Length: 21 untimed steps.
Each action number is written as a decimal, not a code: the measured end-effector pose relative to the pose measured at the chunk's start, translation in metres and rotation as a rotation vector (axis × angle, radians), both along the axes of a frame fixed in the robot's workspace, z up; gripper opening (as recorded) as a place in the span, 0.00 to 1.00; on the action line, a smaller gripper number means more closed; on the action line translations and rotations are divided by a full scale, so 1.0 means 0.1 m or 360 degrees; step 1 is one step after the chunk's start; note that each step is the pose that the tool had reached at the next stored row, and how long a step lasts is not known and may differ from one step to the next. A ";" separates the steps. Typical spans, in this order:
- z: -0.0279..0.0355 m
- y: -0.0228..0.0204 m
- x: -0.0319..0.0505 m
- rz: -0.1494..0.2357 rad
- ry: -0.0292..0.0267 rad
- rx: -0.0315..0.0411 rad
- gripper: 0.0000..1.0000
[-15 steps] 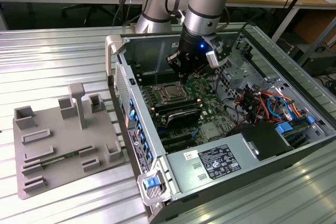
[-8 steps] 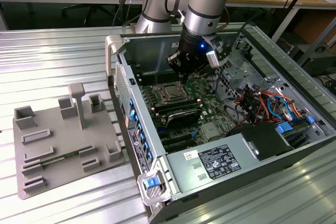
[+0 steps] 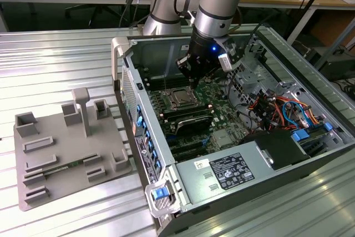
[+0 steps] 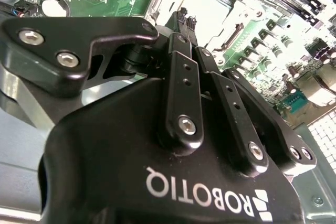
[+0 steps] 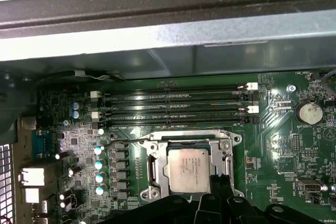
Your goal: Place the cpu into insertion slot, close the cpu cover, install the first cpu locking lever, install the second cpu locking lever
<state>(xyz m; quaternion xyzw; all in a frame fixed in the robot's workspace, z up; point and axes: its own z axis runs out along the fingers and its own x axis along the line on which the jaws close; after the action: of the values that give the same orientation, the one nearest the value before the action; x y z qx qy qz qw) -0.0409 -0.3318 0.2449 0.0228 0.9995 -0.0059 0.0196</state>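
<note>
A: Where is the cpu found?
B: It is seated in the insertion slot, and the cpu cover is laid down around it. A thin locking lever is seen beside the cover, towards the memory slots.
A: And the hand?
B: Its fingers are pressed together, with nothing seen between them, at the cover's edge. Whether the cover is touched cannot be told.
A: What could be spoiled?
B: If the lever is pushed off-line, it may be sprung back or slipped past its hook; the cover could then be lifted and the cpu shifted on the slot's contacts
</note>
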 end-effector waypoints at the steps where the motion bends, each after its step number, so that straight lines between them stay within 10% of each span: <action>1: 0.000 0.000 0.000 0.0005 0.00000 0.0000 0.11; 21: 0.000 0.000 0.000 0.0077 0.00000 0.0000 0.11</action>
<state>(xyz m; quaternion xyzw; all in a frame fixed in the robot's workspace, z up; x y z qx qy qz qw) -0.0409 -0.3318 0.2450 -0.0013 0.9998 -0.0054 0.0197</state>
